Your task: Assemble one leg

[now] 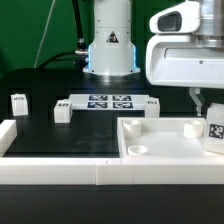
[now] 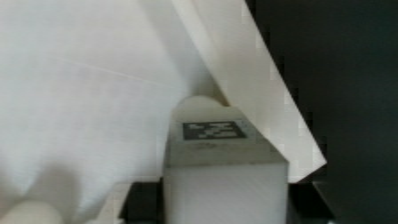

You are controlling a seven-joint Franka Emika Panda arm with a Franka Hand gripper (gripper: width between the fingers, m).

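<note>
Leg (image 1: pixel 214 130) sits at right edge of frame, inside the tray panel's (image 1: pixel 160 150) near corner, jaws clenched on it w/ tag facing out. Insertion step; next needs seating straight & twisting.

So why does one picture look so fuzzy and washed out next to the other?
Wrist view: the camera sits very close, so the small white plastic leg with its black-and-white tag is soft and the white surfaces glare, nearly featureless. Exterior view: sharper and evenly lit, with the black table dark against the white parts.
</note>
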